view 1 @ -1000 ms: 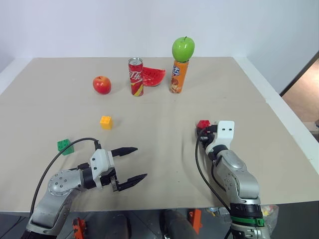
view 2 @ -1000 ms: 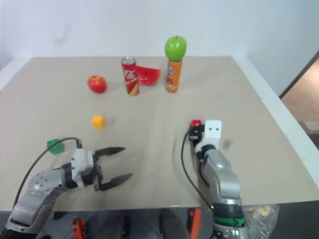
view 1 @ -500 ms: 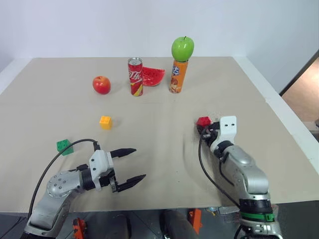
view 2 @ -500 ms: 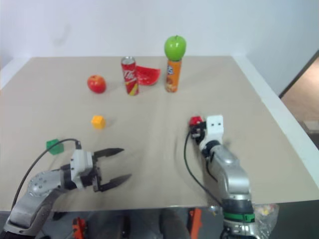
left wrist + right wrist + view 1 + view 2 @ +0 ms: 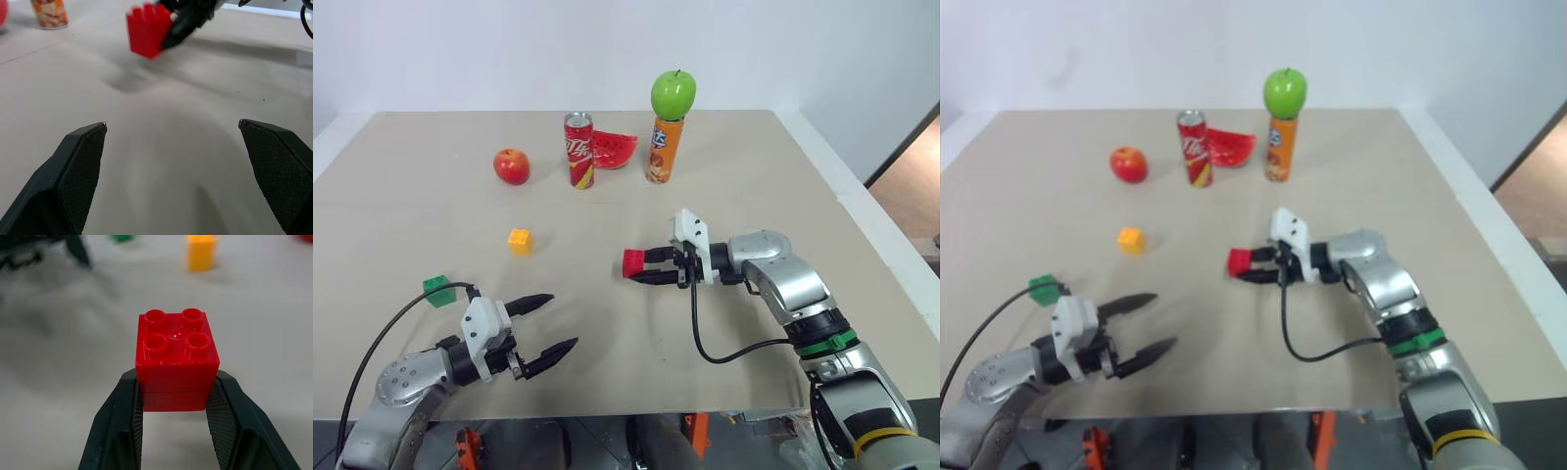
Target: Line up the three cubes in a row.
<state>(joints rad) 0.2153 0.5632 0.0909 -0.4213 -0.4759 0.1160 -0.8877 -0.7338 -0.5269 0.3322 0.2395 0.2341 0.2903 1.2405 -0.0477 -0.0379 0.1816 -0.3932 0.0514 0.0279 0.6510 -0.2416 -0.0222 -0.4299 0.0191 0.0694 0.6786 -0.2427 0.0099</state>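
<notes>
Pincer clenched on the red cube, carried above the desk

Your right pincer grasps the red cube by its sides, studs up, lifted off the desk near its middle; your left pincer hangs released with jaws wide by the near edge. The yellow-orange cube sits left of centre and the green cube nearer the near-left corner, well apart from each other. You hold the red one only by its lower half, so I judge a quick swing could let it slip or tip; set it down crooked and the row bends, and drifting low toward the yellow-orange one could knock it away
</notes>
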